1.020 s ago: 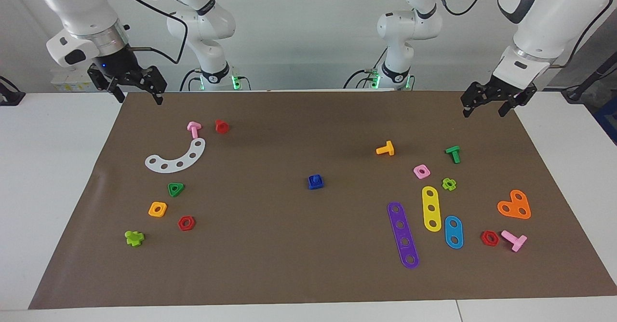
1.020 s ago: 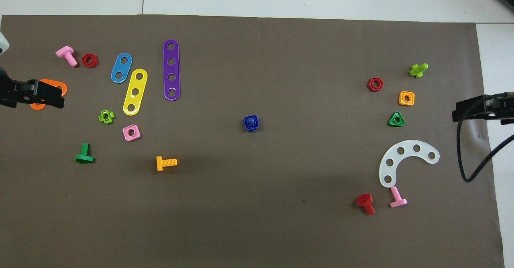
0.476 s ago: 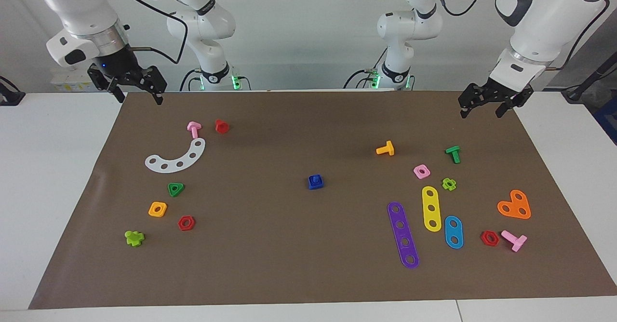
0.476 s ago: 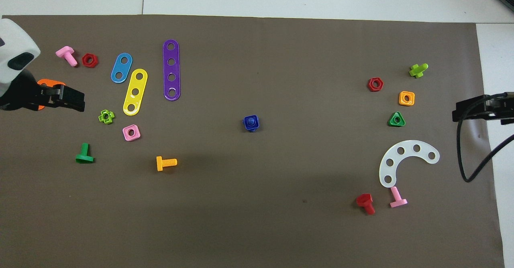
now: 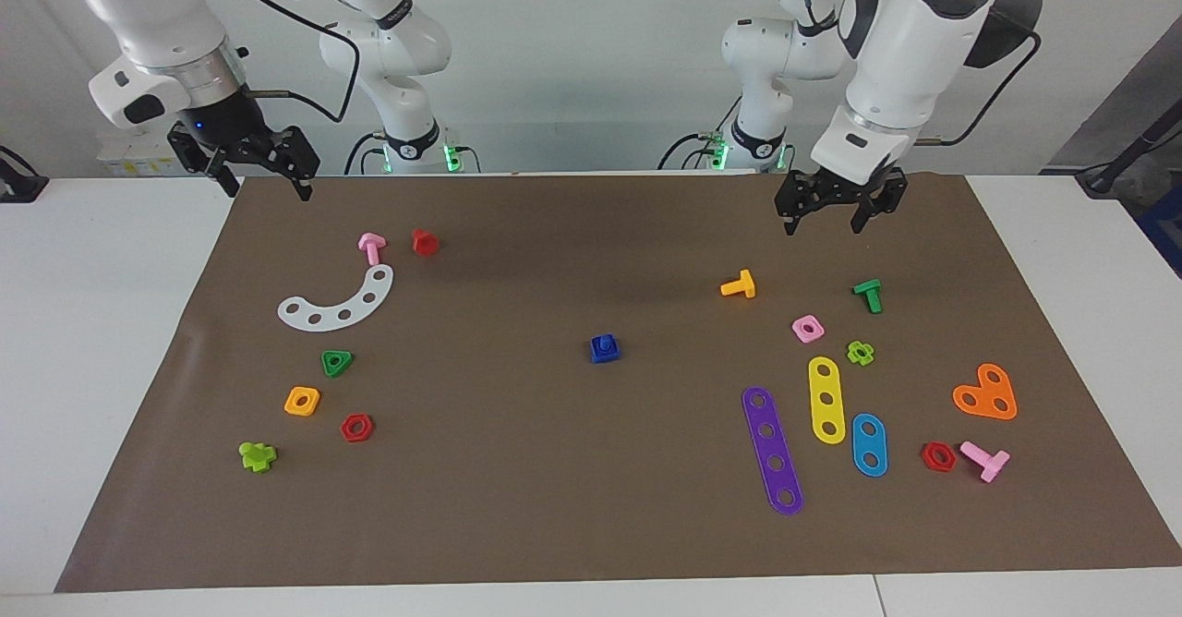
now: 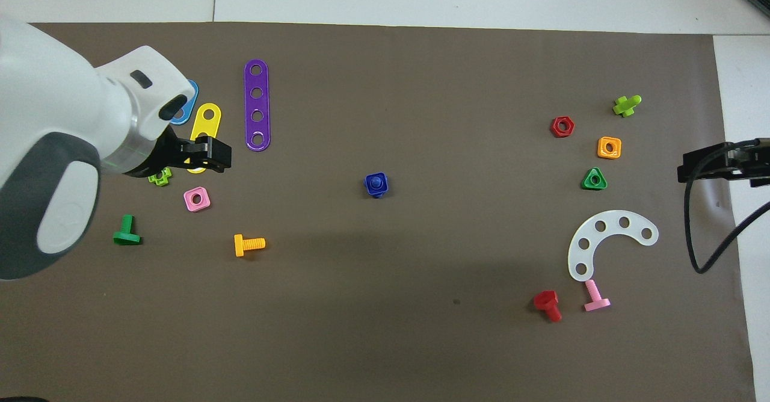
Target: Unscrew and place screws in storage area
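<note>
The dark-blue bolt (image 5: 604, 347) (image 6: 376, 184) sits near the middle of the brown mat (image 5: 572, 469) that covers the table (image 5: 102, 340), well apart from every other piece. It is small, glossy plastic, with a square outline at the bottom and a short round stub pointing up. I cannot tell whether the square part is its own head or a nut around it.

The left hand (image 5: 836, 215) (image 6: 204, 152) hangs in the air over the group of pieces at the left arm's end of the mat. Its fingers are spread and hold nothing. From overhead it covers the near end of the yellow strip (image 5: 827, 400).

The right hand (image 5: 263, 174) waits in the air over the mat's edge at the right arm's end. It is released and empty.

Around the yellow strip lie other flat, shiny pieces:
- A long purple four-hole strip (image 5: 772, 451).
- A light-blue oval plate (image 5: 869, 444).
- An orange heart-shaped plate (image 5: 986, 393).

Nearer to the robots than these are an orange bolt (image 5: 739, 285), a green bolt (image 5: 868, 295) and a pink square nut (image 5: 807, 328).

At the right arm's end lie a white curved strip with holes (image 5: 340, 303), a pink bolt (image 5: 371, 247) just beside it and a red bolt (image 5: 425, 242). Farther from the robots than these are a green triangular nut (image 5: 337, 362), an orange square nut (image 5: 302, 401) and a red hexagonal nut (image 5: 356, 428).
</note>
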Robot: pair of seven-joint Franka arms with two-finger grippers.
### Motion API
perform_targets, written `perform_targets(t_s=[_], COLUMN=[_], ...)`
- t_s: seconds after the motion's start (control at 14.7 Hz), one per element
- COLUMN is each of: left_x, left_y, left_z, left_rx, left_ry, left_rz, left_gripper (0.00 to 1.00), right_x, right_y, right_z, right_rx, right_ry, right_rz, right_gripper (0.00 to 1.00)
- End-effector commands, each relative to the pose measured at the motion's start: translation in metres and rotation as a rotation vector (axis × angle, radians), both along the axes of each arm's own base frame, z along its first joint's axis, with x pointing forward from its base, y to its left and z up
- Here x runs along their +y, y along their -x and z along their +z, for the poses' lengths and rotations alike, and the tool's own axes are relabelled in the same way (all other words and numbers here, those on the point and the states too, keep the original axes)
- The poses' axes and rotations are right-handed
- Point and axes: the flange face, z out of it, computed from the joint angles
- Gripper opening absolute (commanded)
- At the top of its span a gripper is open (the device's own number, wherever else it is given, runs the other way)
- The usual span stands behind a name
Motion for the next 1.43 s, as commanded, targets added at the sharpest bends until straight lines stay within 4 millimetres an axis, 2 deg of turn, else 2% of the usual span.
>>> perform_targets(t_s=[0.0,0.2,0.34,0.48,0.68,0.88,0.95,1.02,1.36], left_x=[-0.051,-0.09,-0.1,-0.12,-0.164,-0.192,-0.203,-0.213,-0.229], left_y=[-0.006,-0.011,-0.016,-0.015,-0.016,-0.018,-0.023,-0.027,-0.031], left_z=[-0.032,-0.054,-0.059,-0.072,-0.108,-0.132,-0.148,-0.156,-0.189], left_rx=[-0.021,-0.047,-0.074,-0.083,-0.056,-0.04,-0.032,-0.034,-0.055], left_ry=[0.037,0.063,0.086,0.095,0.081,0.063,0.053,0.053,0.035], left_rz=[0.073,0.103,0.115,0.098,0.117,0.146,0.162,0.17,0.153], left_gripper=[1.0,1.0,1.0,1.0,1.0,0.99,0.99,0.99,0.96], right_x=[0.001,0.001,0.001,0.001,0.001,0.001,0.001,0.001,0.001], right_y=[0.006,0.006,0.006,0.006,0.006,0.007,0.007,0.007,0.007], right_z=[0.002,0.002,0.002,0.002,0.002,0.003,0.003,0.003,0.003], right_rx=[-0.005,-0.005,-0.005,-0.005,-0.005,-0.007,-0.007,-0.007,-0.007], right_ry=[-0.004,-0.004,-0.004,-0.004,-0.004,-0.004,-0.004,-0.004,-0.004], right_rz=[-0.002,-0.004,-0.002,-0.002,-0.002,-0.004,-0.002,-0.002,-0.004], right_gripper=[1.0,1.0,1.0,1.0,1.0,1.0,1.0,1.0,1.0])
